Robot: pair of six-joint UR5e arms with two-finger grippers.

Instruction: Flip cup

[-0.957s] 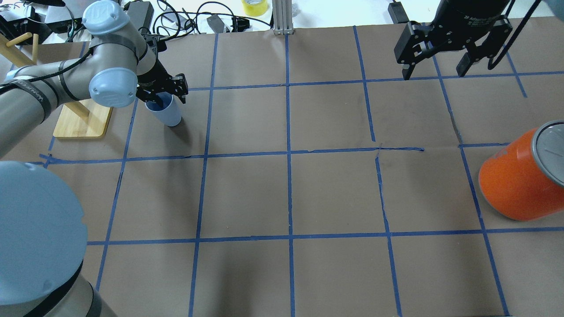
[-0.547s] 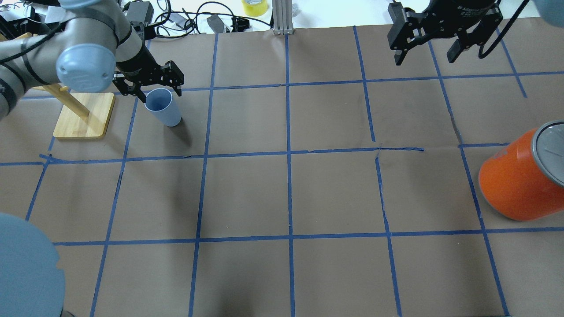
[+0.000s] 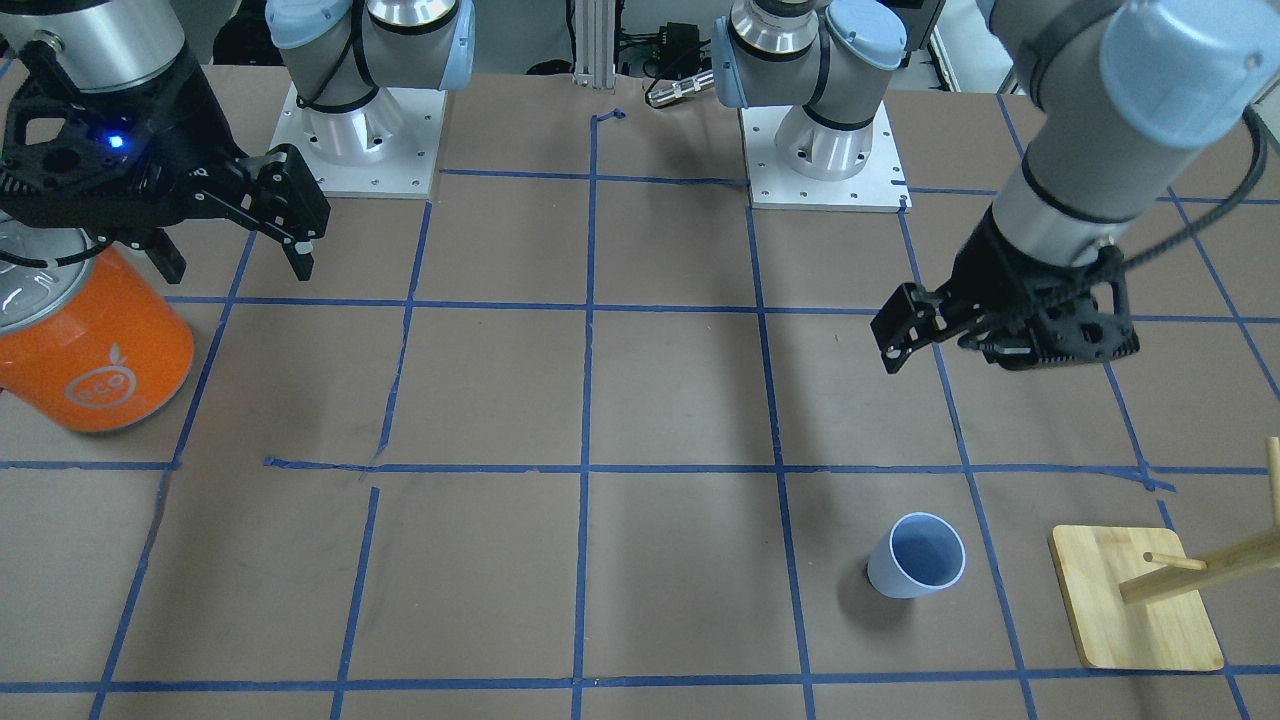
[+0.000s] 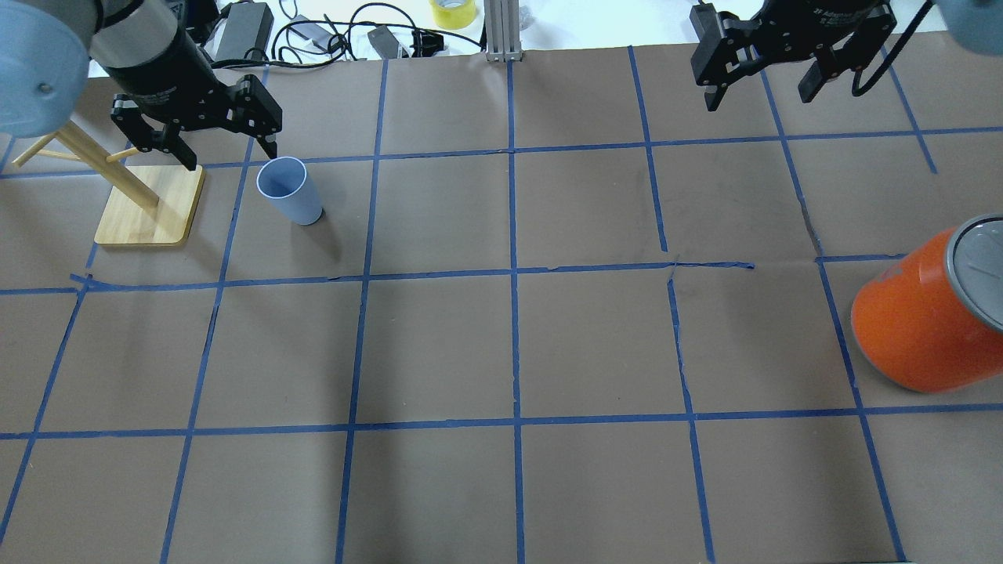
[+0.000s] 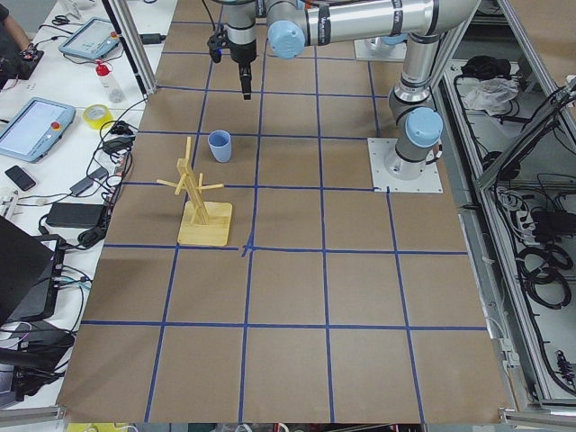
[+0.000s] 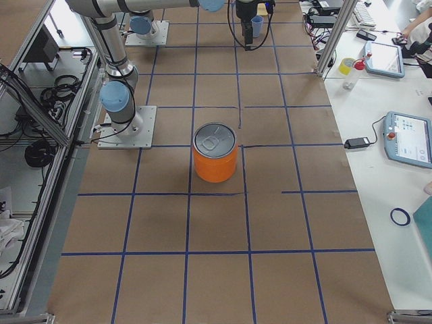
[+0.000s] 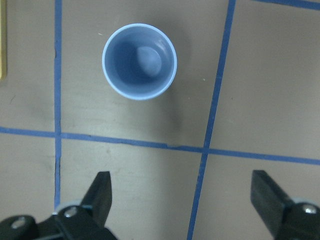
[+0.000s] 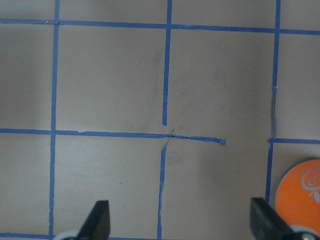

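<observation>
Cup (image 7: 139, 61) first, since it sat nearest the left gripper (image 7: 181, 180): it stood upright on its base with its mouth facing up, just ahead of the fingertips (image 7: 102, 180) and nearer the one on the wrist view's left. It was not between them and touched neither. Those jaws were spread wide and held nothing. We judged the spread came from letting go of the cup, before the gripper rose away from it. Mouth-up with nothing gripping it, the cup read to us as either finished or waiting for a fresh grasp — the pictures alone did not settle which.

Out past the other side of the left jaws stood the wooden stand (image 4: 149, 205), its base flat on the paper and apart from the cup.

Far across the table (image 4: 517, 345), the right gripper (image 4: 758, 98) hung with its jaws equally wide and empty, only bare paper and blue tape between them. We took that as parking — kept off so the left arm had room. The orange can (image 4: 917, 321) lay outside those jaws, beyond one finger, well apart from the cup.
</observation>
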